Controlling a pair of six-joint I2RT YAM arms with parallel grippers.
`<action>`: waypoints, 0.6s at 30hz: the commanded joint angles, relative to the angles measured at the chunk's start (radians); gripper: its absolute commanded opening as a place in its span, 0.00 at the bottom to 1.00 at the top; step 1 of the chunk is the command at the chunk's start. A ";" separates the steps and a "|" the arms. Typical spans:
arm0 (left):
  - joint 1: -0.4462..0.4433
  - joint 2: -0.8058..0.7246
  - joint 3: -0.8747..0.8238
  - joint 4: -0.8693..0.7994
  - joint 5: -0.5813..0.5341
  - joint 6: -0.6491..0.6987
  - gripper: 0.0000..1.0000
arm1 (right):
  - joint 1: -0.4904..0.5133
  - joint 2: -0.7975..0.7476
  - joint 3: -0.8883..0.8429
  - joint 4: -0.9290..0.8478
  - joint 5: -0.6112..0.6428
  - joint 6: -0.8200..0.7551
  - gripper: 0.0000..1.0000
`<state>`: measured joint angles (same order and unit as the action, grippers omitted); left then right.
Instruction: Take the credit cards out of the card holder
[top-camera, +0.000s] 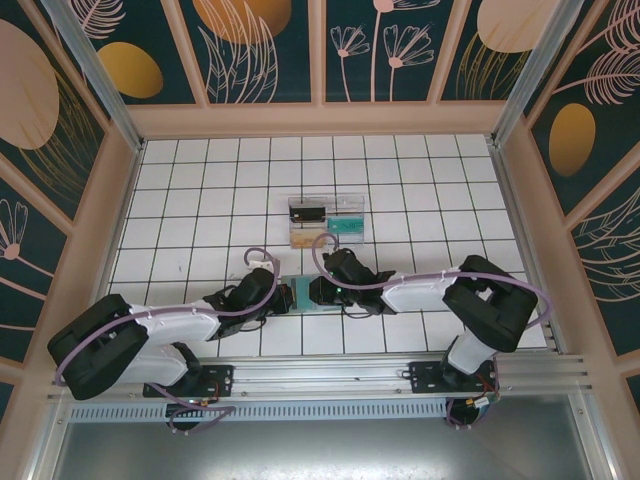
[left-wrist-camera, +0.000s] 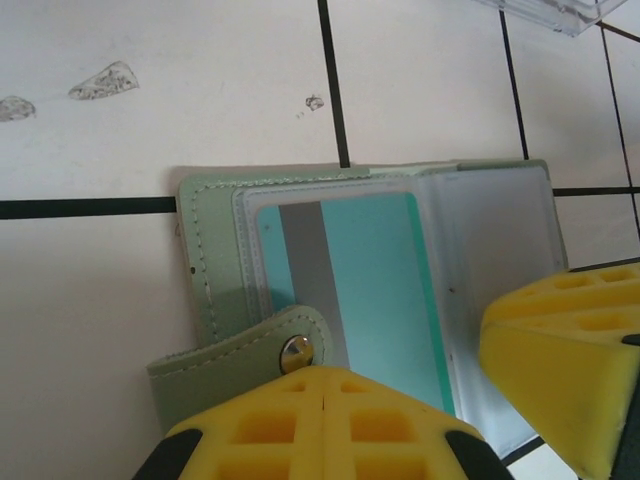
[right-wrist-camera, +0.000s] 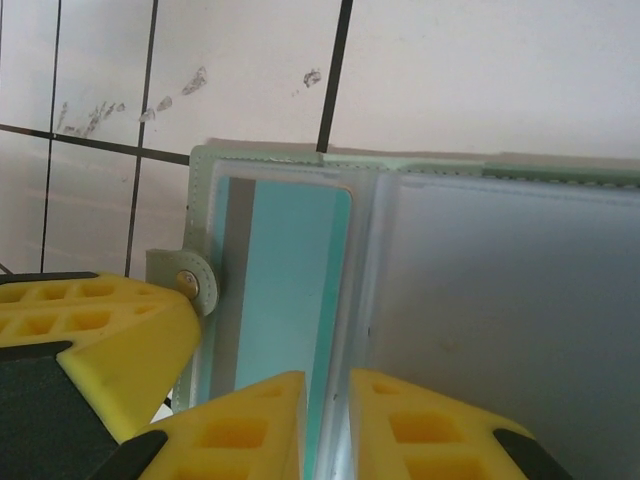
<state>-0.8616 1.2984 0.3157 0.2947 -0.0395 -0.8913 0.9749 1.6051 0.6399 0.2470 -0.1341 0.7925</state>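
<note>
From above, your left gripper (top-camera: 283, 297) and right gripper (top-camera: 316, 292) meet over the soft card holder (top-camera: 299, 296), with open tiled table (top-camera: 200, 180) all around and a clear tray (top-camera: 325, 222) beyond. Left wrist: fingers pressed together at the stitched snap tab (left-wrist-camera: 230, 365), a glossy teal credit card (left-wrist-camera: 375, 290) just ahead in its sleeve (left-wrist-camera: 249, 262). Right wrist: fingers a sliver apart astride the sleeve edge; you cannot tell whether they pinch.

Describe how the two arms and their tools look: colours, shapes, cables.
The left arm and right arm are alike: white link shells, black joints, black bases bolted to an aluminium rail, a lilac cable looping along each. The left tool and right tool have black bodies and yellow fingers moulded with square recesses.
</note>
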 joint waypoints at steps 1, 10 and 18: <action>0.009 0.015 -0.020 -0.001 -0.021 0.008 0.00 | -0.003 0.017 0.024 0.023 -0.025 0.022 0.20; 0.009 0.015 -0.038 0.013 -0.016 -0.002 0.00 | -0.010 0.033 0.034 0.035 -0.046 0.030 0.19; 0.009 0.024 -0.045 0.034 -0.010 -0.006 0.00 | -0.013 0.054 0.053 0.017 -0.053 0.034 0.19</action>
<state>-0.8616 1.3056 0.2878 0.3378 -0.0391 -0.8917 0.9695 1.6360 0.6678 0.2569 -0.1696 0.8131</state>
